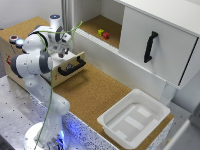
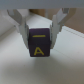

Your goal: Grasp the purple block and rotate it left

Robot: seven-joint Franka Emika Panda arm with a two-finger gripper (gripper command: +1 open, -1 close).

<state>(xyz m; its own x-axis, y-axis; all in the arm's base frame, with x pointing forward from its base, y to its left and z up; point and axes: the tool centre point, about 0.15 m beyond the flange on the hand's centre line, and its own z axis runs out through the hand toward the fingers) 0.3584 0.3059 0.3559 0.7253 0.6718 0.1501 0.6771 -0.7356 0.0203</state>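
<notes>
Purple block [image 2: 40, 44]: right up against your wrist camera, yellow letter A on the near face and a yellow bar on the face above it, sitting square and upright.
Gripper [image 2: 39, 31]: clenched on the purple block, you've got one pale finger [image 2: 21, 26] pressed on one side and the other on the opposite side, block held between them.
Surface under the block: pale and smooth in the wrist view; whether the block touches it, you cannot tell.
Where that is in the scene: in the exterior view your gripper [image 1: 62, 48] hangs over the open drawer [image 1: 70, 64] of the small wooden cabinet [image 1: 10, 50]; the block itself is a small dark shape between the fingertips there.
Drawer: pulled out toward the desk, black handle [image 1: 71, 67] on its front, just beside the arm's white links.
Cabinet top: two small round objects [image 1: 16, 40] sit near its left edge, too blurred to name.
Desk [image 1: 90, 92]: cork-brown, running from the cabinet to the exterior view's right.
White tray [image 1: 134, 118]: near the desk's front edge, well apart from your gripper.
Big white cupboard [image 1: 155, 42]: sliding door with a black handle [image 1: 150, 46]; in the open part, a yellow block [image 1: 100, 32] and a red block [image 1: 106, 35] just beside each other, well apart from your work.
Green cable [image 1: 50, 75]: loops along the arm, close by the wrist.
</notes>
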